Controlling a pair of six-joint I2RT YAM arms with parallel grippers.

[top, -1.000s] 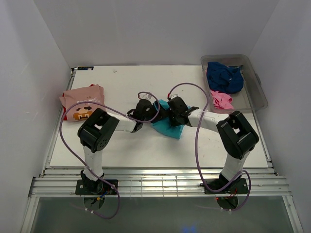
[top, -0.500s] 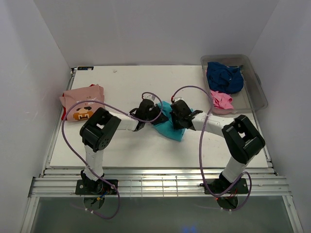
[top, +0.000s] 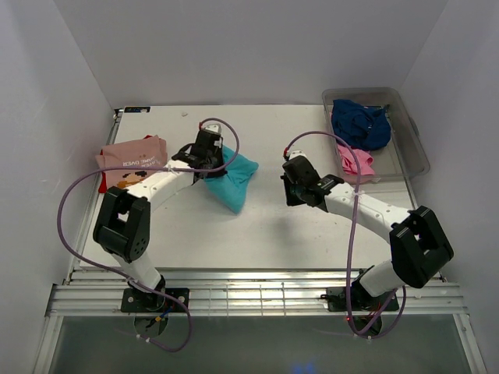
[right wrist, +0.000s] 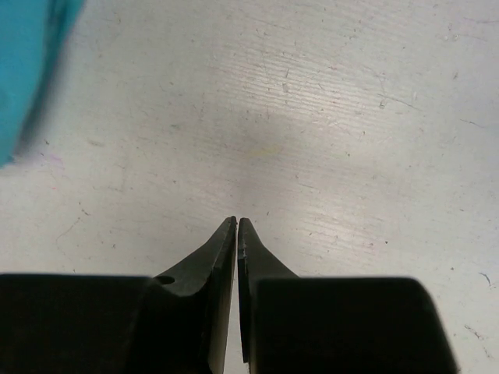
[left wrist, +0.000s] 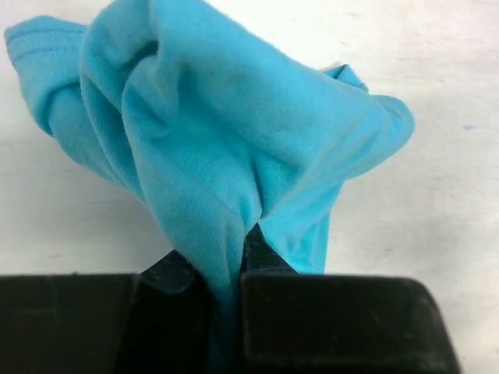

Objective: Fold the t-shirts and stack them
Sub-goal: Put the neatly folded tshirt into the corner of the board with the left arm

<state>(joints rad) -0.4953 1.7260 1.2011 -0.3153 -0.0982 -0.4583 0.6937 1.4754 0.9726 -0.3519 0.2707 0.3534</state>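
Five t-shirts: turquoise (top: pixel 230 181), salmon-pink (top: pixel 132 156), red (top: pixel 103 185), navy (top: pixel 360 123), bright pink (top: pixel 357 161). One tub (top: pixel 418 153). Left pincer (left wrist: pixel 224 261), right pincer (right wrist: pixel 237 230): two.

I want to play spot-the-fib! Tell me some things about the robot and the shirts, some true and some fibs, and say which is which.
1. The left fingers pinch the turquoise t-shirt. True.
2. The right fingers hold a shirt too. False: they are shut on nothing, over the table.
3. The navy t-shirt lies in the clear tub. True.
4. The salmon-pink t-shirt is in the tub as well. False: it lies at the table's left edge.
5. The turquoise t-shirt is folded flat. False: it is bunched up.
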